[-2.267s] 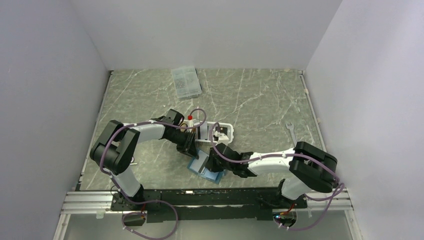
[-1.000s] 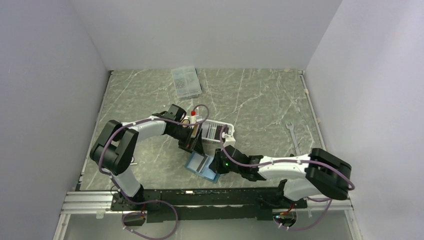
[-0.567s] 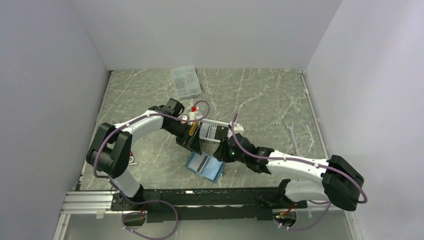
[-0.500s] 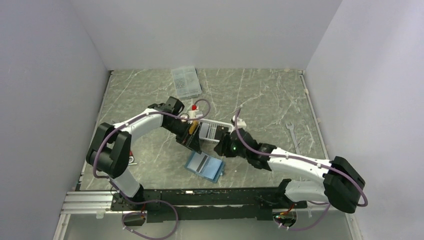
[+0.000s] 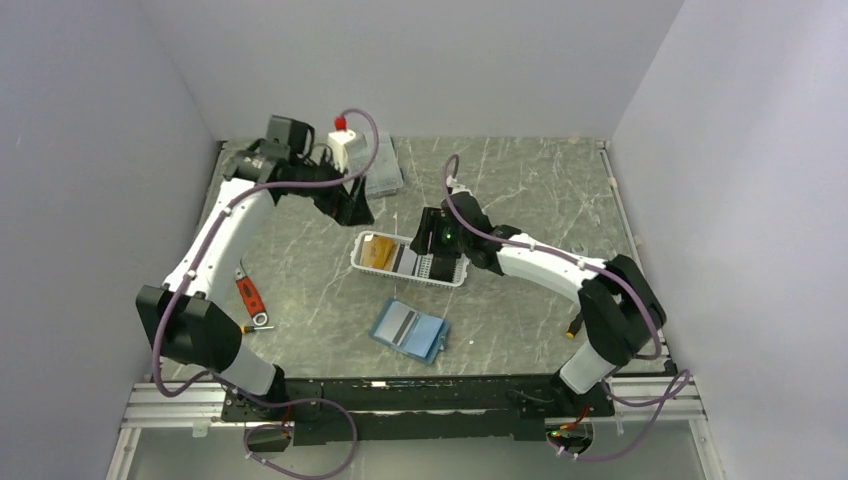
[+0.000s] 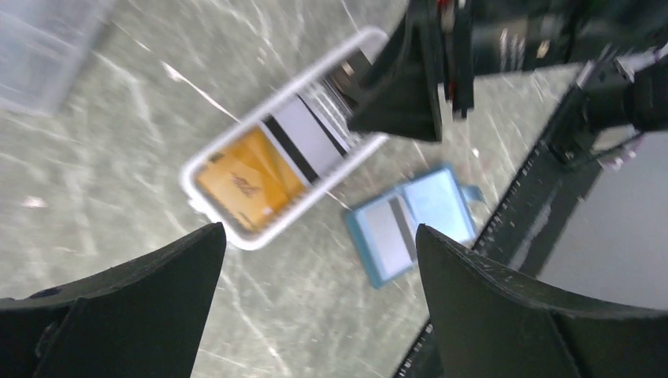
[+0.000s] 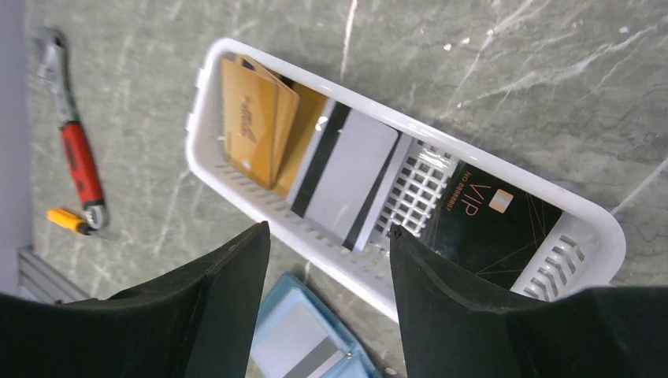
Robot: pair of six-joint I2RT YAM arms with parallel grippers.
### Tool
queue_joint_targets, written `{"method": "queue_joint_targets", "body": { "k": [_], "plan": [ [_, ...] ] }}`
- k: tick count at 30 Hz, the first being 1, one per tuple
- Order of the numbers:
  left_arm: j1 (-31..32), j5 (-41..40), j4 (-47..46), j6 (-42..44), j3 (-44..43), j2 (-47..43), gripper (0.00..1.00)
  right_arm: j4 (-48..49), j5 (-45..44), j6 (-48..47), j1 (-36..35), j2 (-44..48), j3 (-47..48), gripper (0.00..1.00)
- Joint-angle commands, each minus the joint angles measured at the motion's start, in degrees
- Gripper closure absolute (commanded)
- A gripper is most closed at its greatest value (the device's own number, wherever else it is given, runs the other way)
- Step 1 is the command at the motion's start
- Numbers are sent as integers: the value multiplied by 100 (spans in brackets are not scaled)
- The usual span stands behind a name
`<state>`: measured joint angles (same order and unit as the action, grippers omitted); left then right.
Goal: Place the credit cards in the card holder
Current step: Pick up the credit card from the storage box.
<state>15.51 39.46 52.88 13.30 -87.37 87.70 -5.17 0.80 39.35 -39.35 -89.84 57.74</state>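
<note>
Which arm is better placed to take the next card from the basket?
Right. The right gripper hangs open directly over the cards in the basket; the left gripper is off beside the clear box.

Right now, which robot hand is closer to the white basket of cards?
Right. The right gripper hangs just over the right end of the white basket. The left gripper is raised high beyond its far-left corner, by the clear box.

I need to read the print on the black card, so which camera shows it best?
Right wrist: the black card lies flat in the basket, its VIP print sharp. From the top, the right gripper hangs over that end and the print is too small to read. The left wrist view is blurred, and the same gripper covers that end.
</note>
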Motion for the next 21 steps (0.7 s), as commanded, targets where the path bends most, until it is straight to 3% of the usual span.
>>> {"method": "queue_joint_targets", "body": {
  "k": [1,3,7,9,11,17,21],
  "plan": [
    [-468,149,803,328,-1136,596,1,-182,59,-306,-50,-340,397,39],
    [-581,309,1248,482,-1691,939,1,-211,35,-304,-63,-501,468,38],
    [-591,-367,26,135,-985,-5,1,-85,-38,-217,-103,-696,383,38],
    [-620,-1255,-815,-468,-134,-624,1,-29,-66,-180,-132,-796,349,38],
    [-649,-2851,-1672,-1726,791,-1050,0,5,-67,-150,-151,-901,359,38],
    [-625,-2696,-1856,-1404,947,-1044,1,84,-247,-144,-215,-1215,467,38],
    [-410,-2340,-1182,-776,562,-648,1,249,-301,-67,-222,-1432,450,38]
  ]
}}
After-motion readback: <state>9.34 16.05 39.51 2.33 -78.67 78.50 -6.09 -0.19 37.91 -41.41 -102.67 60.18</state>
